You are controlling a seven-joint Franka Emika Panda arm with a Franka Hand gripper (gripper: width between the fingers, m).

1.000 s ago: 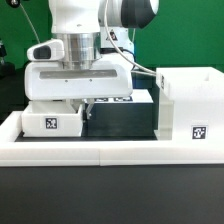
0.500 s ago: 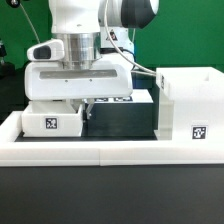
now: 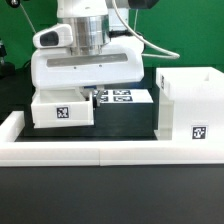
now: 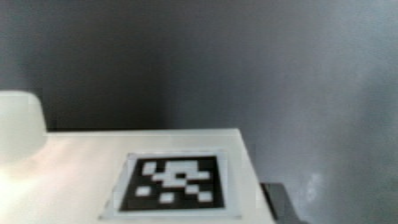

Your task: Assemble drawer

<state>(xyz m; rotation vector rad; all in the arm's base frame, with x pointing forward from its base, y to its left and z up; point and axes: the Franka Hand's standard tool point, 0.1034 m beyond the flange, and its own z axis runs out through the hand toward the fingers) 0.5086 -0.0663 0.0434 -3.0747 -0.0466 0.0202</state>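
In the exterior view my gripper [image 3: 88, 96] hangs under the big white hand. It is shut on a small white tray [image 3: 62, 112] with a square tag on its face and holds it just above the black table. The fingers are mostly in view, astride the tray's right wall. The tall open-fronted box housing [image 3: 190, 105] stands at the exterior view's right, apart from the tray. In the wrist view the tray's white tagged panel [image 4: 178, 183] fills the near part. A rounded white knob [image 4: 16, 125] shows at its edge, and one dark fingertip [image 4: 276, 198] beside the panel. The second tray is out of view.
The marker board [image 3: 127, 97] lies flat behind the tray, between it and the housing. A long low white wall [image 3: 100, 151] edges the table's front. Bare black table lies between the tray and the housing.
The hand has risen and shifted toward the exterior view's right. The small tray has come up and moved right with it.
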